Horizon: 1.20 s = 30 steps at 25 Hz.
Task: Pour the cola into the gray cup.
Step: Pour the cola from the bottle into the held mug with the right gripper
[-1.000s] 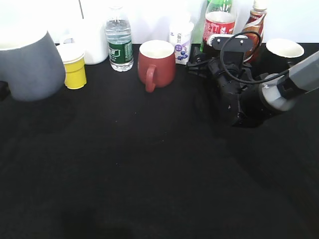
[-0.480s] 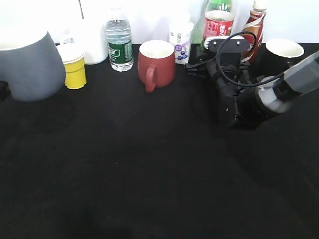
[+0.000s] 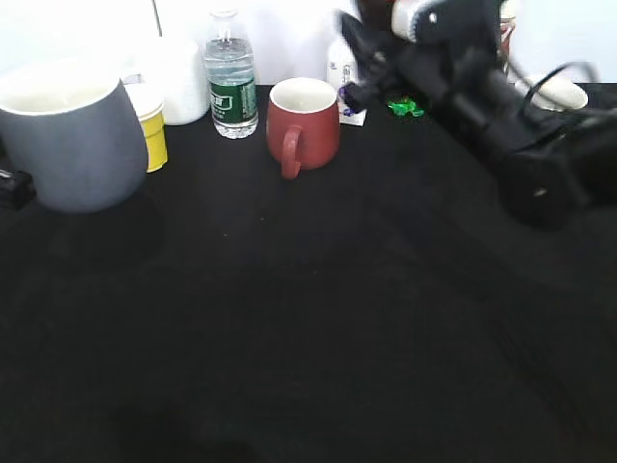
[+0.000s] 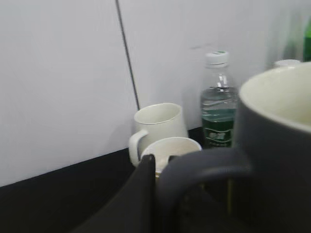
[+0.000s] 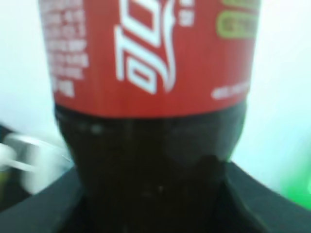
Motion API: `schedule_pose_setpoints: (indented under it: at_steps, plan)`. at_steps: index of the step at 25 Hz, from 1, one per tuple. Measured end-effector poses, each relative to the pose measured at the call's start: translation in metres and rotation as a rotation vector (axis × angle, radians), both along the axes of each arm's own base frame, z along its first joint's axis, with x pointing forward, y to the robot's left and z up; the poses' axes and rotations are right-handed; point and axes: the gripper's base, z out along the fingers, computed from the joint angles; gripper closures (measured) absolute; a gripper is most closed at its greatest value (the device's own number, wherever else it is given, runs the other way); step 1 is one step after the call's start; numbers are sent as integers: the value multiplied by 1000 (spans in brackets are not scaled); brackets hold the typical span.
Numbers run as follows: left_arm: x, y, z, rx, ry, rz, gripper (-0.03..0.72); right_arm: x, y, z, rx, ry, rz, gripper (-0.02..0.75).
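Half a second before, the right arm [image 3: 501, 116] had crouched low on the surface in front of the cola, whose red label showed behind it; now the arm had swung up and away from the back row, blurred by motion, and the gray cup [image 3: 72, 135] had shifted slightly rightward and looked nearer; the cola [image 5: 150, 97] filled the right wrist view, its red label with white writing above and dark brown liquid below, seated between the two dark sides of the right end effector, so the bottle appeared to be gripped, though the blur left contact uncertain; in the exterior view the bottle itself was hidden behind the arm; the gray cup was matte with a whitish inside, standing at the left edge; in the left wrist view a finger [image 4: 141, 194] of the left end effector sat against the cup's handle [image 4: 194, 167], and whether it clamped could not be told; the surface [image 3: 289, 328] was black cloth; a red mug [image 3: 304, 123], a water bottle [image 3: 230, 82] and a white mug [image 4: 158, 126] stood before a white wall [image 4: 63, 73].
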Motion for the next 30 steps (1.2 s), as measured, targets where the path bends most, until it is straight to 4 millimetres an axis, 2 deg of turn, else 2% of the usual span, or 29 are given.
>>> schedule_pose_setpoints:
  at_steps: [2,4,6,9,13,20,30]
  plan:
    - [-2,-5,-1,-1,9,-60,648,-10,12,5,-42,-32,92,345]
    - [-4,-9,-1,14,12,-106,648,-22,29,-1,-137,-23,194,352]
    - [-5,-13,-2,35,13,-152,648,-27,36,-6,-245,-53,240,352]
    - [-10,-20,-4,59,23,-246,648,-27,36,-9,-445,-201,194,352]
    - [-11,-23,-6,79,27,-279,648,-25,35,-10,-667,-407,112,352]
    - [-10,-22,-16,115,101,-280,648,-20,30,-8,-848,-566,-15,353]
    - [-8,-19,-17,161,87,-242,648,-22,32,-4,-928,-718,-50,353]
